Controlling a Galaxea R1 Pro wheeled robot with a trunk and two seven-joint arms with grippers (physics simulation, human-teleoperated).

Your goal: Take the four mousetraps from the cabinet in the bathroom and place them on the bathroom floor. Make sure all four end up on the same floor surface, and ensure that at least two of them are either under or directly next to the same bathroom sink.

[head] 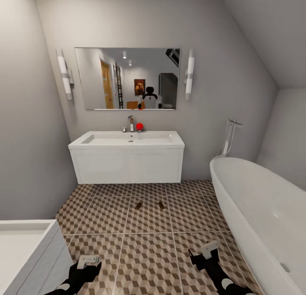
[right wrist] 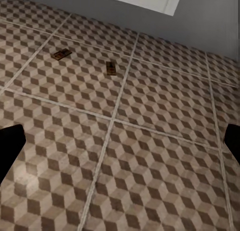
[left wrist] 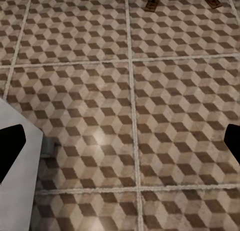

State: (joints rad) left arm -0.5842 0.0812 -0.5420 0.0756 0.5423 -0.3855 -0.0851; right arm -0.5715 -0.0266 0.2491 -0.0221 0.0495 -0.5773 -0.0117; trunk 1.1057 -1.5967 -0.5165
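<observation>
A: Mousetraps?
B: Two lie flat on the bathroom floor (head: 148,261) in front of the sink (head: 127,138), near each other but apart: left mousetrap (head: 138,205), right mousetrap (head: 161,205).
A: Grippers?
B: Left gripper (head: 88,261) and right gripper (head: 208,249) hang low over the tiles, both spread wide, nothing held.
A: Surroundings?
B: Bathtub (head: 263,210) on the right; mirror (head: 127,78) above the sink.
</observation>
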